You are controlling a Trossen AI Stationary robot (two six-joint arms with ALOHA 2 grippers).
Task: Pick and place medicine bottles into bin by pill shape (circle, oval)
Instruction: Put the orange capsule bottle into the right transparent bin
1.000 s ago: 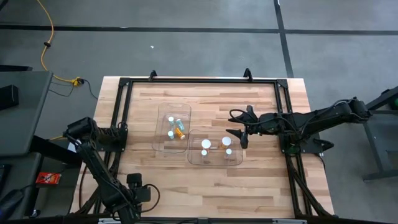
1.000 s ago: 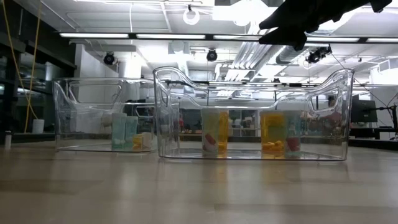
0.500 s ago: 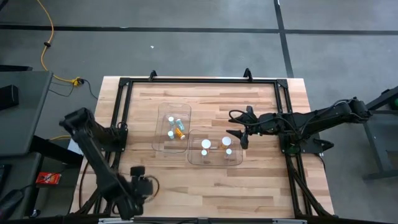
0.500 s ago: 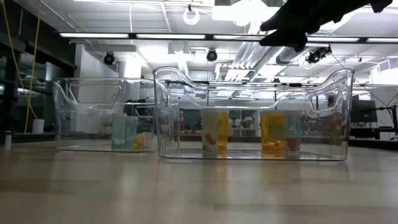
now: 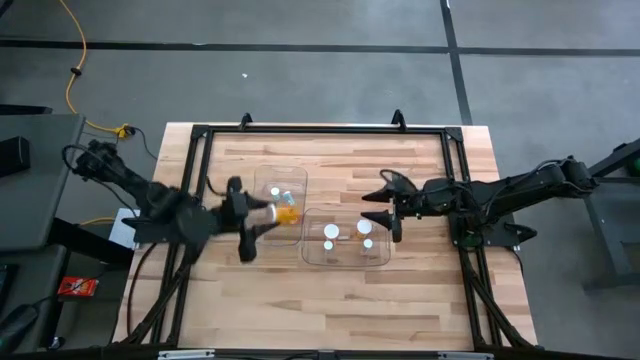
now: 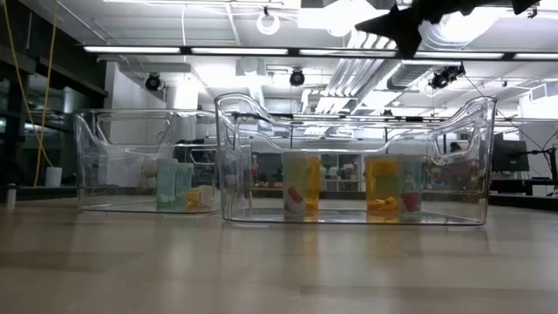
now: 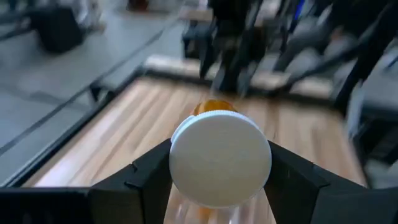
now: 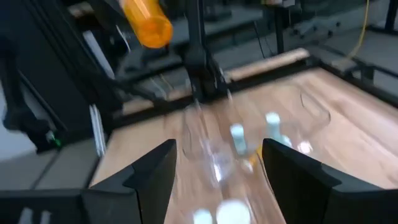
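My left arm has swung up from the near-left corner of the bench (image 5: 420, 160), where it sat a second ago, and now reaches across the left side. The left tool (image 5: 252, 213) is level with the left bin (image 5: 260, 190), just at its left wall. It is pinching an amber bottle (image 7: 219, 158): the left wrist view shows the white cap end-on, wedged between the two dark fingers (image 7: 149, 171), and the high view shows the pale cap at the tool's tip. I judge a pick completed off the near-left area and the carry under way, with release not yet made.

The left bin holds several bottles (image 5: 287, 207), one amber lying on its side, the others standing with white caps. The right bin (image 5: 345, 258), nearer and to the right, touching the left bin's corner, holds four capped bottles (image 5: 331, 232) standing upright. Neither bin's contents have shifted over the last second.

My right arm has barely moved. The right tool (image 5: 393, 211) hangs at the right bin's right edge, fingers spread and carrying nothing. In its wrist view the left arm's amber bottle shows beyond the bins.

I cannot read pill shape here, so I cannot confirm which bin is correct.
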